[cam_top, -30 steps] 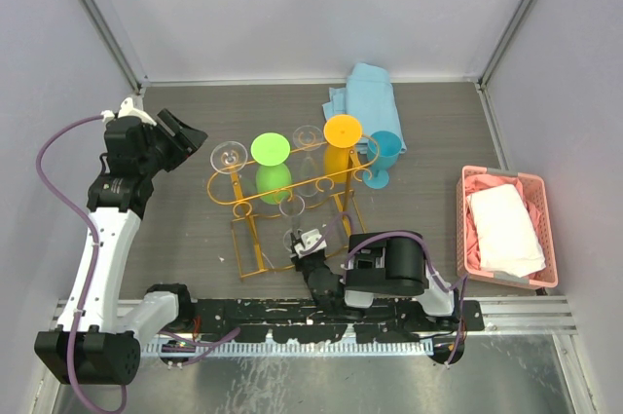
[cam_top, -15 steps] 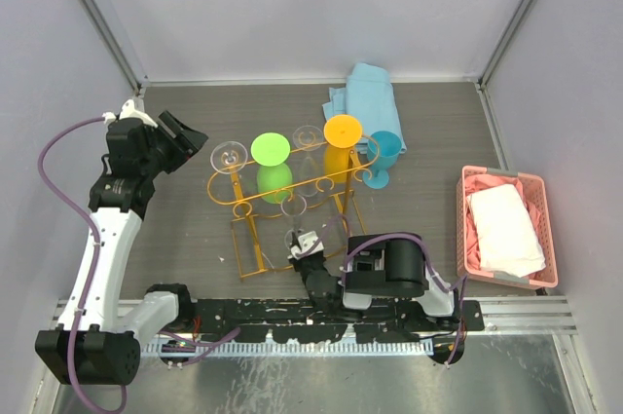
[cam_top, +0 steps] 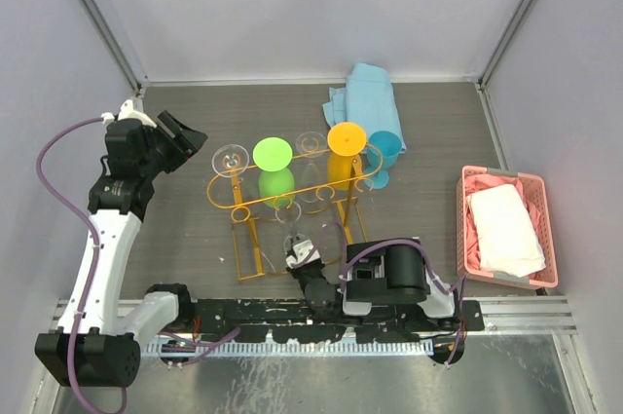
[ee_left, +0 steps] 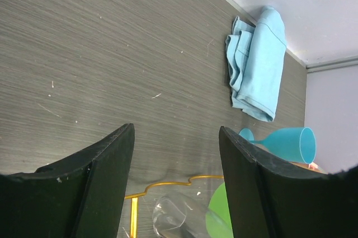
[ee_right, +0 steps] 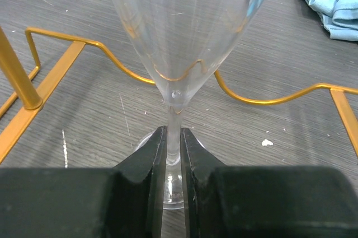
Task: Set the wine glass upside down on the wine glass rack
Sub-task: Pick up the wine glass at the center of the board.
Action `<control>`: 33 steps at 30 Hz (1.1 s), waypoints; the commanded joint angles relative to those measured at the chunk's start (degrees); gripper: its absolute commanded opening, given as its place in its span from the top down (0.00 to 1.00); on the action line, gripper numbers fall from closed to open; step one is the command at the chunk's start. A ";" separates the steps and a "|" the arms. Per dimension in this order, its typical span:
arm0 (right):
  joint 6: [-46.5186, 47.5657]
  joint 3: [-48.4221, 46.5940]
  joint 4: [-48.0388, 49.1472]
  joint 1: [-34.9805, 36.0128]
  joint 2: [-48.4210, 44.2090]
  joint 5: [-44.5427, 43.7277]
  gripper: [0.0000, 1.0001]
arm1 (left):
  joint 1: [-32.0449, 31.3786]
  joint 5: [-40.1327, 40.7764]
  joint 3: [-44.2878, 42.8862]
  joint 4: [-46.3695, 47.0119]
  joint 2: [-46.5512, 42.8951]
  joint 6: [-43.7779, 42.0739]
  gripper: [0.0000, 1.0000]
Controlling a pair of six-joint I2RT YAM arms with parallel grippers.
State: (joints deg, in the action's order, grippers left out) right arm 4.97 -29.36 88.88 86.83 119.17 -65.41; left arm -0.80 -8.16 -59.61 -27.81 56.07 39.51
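**Right wrist view:** the right gripper is pinched narrow on the stem of the clear wine glass. The foot lies beyond the fingertips, and the bowl stands before the wavy base wire of the wine glass rack.

**Top view only:** a green glass and an orange glass hang inverted on the rail.

**Left wrist view:** the left gripper is spread wide and empty above the table. Beyond it are a blue cloth and a blue glass standing upright.

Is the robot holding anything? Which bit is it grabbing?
The right gripper pinches the clear wine glass by its thin stem, near the foot. The left gripper is open, holding nothing.
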 commanded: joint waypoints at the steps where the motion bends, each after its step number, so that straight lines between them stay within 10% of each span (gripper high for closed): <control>1: 1.17 0.64 8.69 2.11 -0.66 -0.83 0.99 | -0.25 0.96 0.05 3.43 -1.84 -1.19 0.36; 33: 2.24 0.29 8.69 1.45 -4.54 -0.66 0.99 | -0.33 0.87 0.89 3.45 -2.02 -1.67 0.36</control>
State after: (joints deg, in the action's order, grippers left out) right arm 5.65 -28.60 88.66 88.03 117.60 -65.89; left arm -0.80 -8.14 -58.35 -27.68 54.87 39.27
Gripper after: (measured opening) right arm 0.185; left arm 0.638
